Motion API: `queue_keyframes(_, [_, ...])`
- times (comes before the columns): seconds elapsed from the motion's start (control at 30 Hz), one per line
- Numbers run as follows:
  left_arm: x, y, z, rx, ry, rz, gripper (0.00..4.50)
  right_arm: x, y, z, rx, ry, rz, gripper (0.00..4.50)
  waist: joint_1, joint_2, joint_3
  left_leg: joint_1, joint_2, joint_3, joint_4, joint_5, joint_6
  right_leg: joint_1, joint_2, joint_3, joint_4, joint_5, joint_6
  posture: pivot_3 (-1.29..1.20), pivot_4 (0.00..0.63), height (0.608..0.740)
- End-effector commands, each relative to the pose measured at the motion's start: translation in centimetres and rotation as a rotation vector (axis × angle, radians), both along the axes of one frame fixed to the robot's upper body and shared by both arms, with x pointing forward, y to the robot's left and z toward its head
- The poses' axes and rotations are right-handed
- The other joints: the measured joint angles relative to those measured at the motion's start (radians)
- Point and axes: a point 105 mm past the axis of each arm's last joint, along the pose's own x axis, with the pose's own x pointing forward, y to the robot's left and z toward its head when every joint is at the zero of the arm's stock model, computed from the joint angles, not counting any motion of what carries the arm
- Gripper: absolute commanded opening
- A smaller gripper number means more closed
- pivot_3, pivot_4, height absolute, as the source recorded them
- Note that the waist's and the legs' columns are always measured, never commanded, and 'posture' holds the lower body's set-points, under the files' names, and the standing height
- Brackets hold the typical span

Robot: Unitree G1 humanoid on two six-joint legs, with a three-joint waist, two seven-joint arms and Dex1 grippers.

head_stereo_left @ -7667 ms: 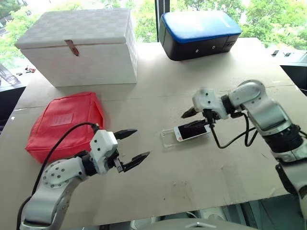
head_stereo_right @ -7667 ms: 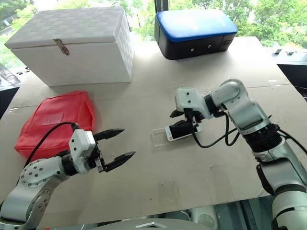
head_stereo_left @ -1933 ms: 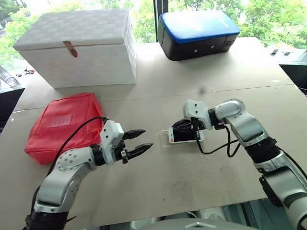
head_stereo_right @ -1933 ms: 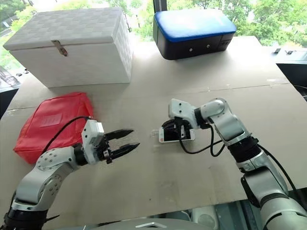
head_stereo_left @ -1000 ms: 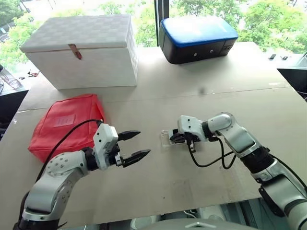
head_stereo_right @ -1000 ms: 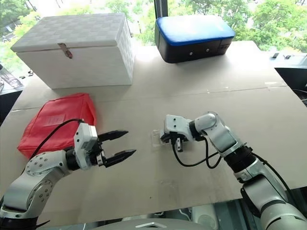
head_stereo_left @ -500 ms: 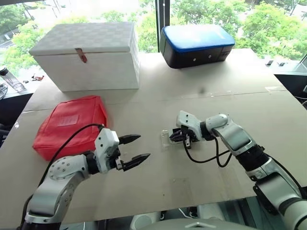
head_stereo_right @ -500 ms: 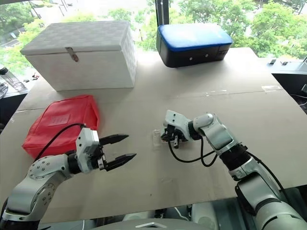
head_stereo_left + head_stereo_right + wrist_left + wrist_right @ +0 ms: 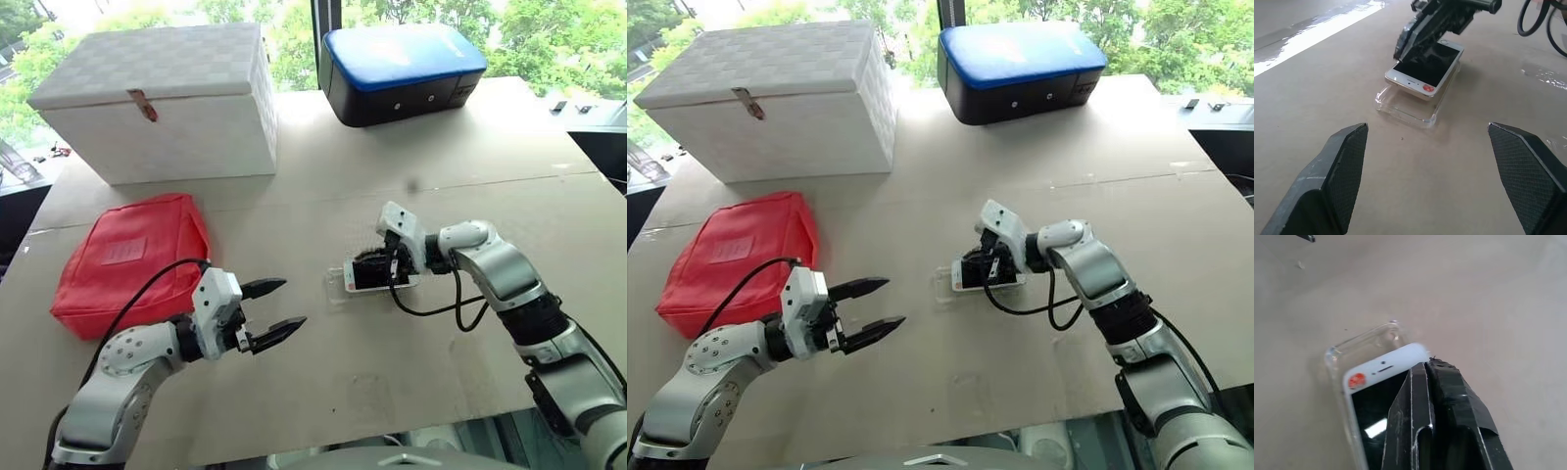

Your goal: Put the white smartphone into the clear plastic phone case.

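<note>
Pale cardboard-covered surface (image 9: 323,392). Mid-frame: white smartphone with black screen (image 9: 1426,66) partly in clear plastic phone case (image 9: 1405,104), under clenched right pincer (image 9: 1432,369). Lower left: left pincer (image 9: 274,308) spread wide, empty.

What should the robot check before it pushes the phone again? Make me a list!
1. White smartphone lies over the clear plastic phone case: ok.
2. Phone fully seated in the case: not ok, the case's end sticks out past the phone.
3. Right tool shut, tips at the phone's edge: ok.
4. Left tool open, apart from the phone: ok.
5. Red pouch out of the way: ok.
</note>
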Motion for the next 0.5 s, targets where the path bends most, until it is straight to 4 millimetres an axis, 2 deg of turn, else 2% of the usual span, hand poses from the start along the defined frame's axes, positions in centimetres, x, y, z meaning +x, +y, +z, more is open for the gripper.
queue_keyframes(0.03, [0.1,0.0,0.3,0.003,-0.024,-0.008,3.97,1.6,-0.1,0.7,-0.087,-0.114,0.042,0.0,0.0,-0.001,0.001,0.0,0.0,0.0,0.0,0.0,0.0,0.0,0.0,0.0,0.0,0.0,0.0,0.0,0.15,0.74])
queue_keyframes(0.17, [0.2,0.1,0.3,0.004,-0.026,-0.012,3.97,2.5,-0.4,-0.3,-0.168,-0.106,0.097,0.0,0.003,-0.003,0.002,0.0,0.0,-0.001,0.0,0.0,0.0,0.0,0.0,-0.001,0.0,0.001,0.002,0.0,0.15,0.74])
queue_keyframes(0.3, [0.1,0.1,0.2,0.005,-0.026,-0.008,3.97,1.9,-0.7,-0.7,-0.212,-0.064,0.197,0.0,0.001,-0.004,0.004,0.0,-0.001,0.0,0.0,0.0,0.0,0.001,0.0,0.0,0.0,0.002,0.003,0.0,0.15,0.74])
queue_keyframes(0.5, [-0.3,0.1,0.2,0.001,-0.023,0.005,3.97,1.4,-1.0,-0.3,-0.216,-0.057,0.253,0.0,0.001,-0.004,0.004,0.0,0.0,0.0,0.0,0.0,0.0,0.001,0.0,-0.001,0.0,0.002,0.003,0.0,0.15,0.74])
